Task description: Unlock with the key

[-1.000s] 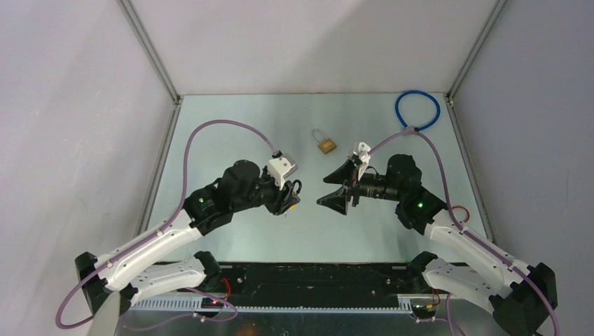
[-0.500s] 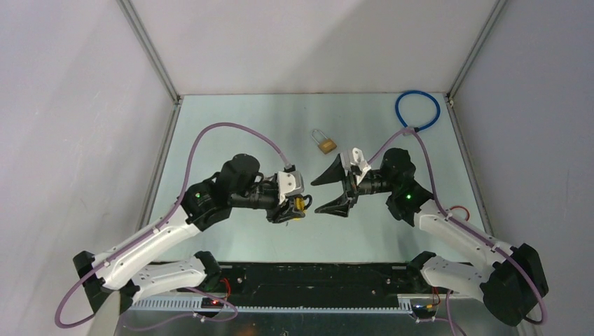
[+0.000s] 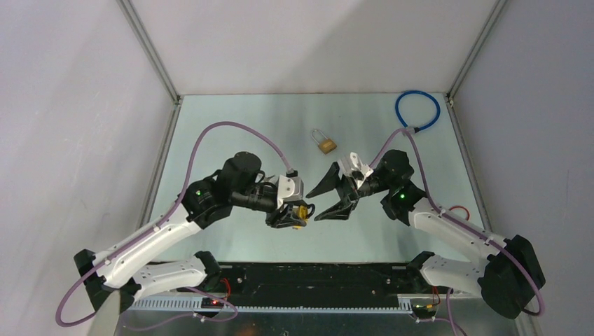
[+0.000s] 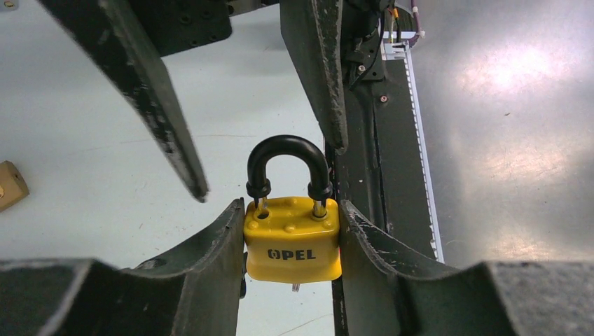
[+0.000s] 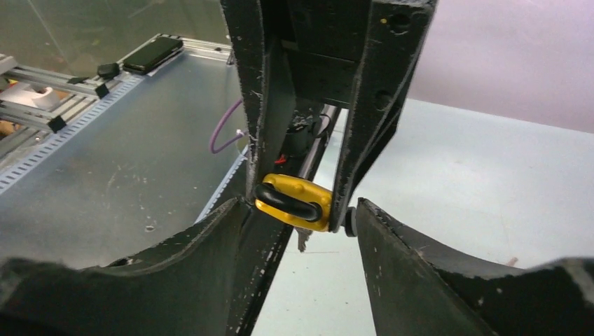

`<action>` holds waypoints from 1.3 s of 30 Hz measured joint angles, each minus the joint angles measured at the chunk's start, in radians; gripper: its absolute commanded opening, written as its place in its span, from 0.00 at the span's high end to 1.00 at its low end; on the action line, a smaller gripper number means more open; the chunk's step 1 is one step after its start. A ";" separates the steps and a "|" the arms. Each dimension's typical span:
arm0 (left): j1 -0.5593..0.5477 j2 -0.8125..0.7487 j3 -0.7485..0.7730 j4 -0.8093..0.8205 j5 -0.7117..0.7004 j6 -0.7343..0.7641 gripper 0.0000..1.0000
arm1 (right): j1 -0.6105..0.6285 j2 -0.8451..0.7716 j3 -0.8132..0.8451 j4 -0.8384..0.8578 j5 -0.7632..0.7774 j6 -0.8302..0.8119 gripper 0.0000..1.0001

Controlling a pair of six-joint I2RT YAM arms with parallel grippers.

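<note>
Left pincer [image 4: 291, 208] tight on yellow padlock [image 4: 292, 241], right pincer [image 3: 313, 207] wide; pale-green tabletop [image 3: 231, 133], grey walls [image 3: 308, 42].

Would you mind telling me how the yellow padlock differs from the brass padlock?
The yellow padlock has a black shackle; the brass padlock has a bare silvery one. The yellow padlock is clamped in the left gripper, while the brass padlock lies loose on the table. Both have U-shaped shackles.

Padlock [image 4: 292, 240]: glossy yellow plastic w/ black shackle; table [image 3: 364, 119] matt metal (lightly scuffed).
</note>
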State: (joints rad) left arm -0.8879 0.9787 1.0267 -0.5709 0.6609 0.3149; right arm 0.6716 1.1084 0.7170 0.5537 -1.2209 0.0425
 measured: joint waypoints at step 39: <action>-0.146 0.286 0.092 0.087 -1.106 -0.203 1.00 | 0.021 0.013 0.000 -0.285 0.758 0.505 0.63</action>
State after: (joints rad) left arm -1.0344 1.2648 1.1183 -0.4843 -0.4450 0.1120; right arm 0.6926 1.1217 0.7170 0.2687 -0.4629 0.5472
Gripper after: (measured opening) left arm 0.487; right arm 0.194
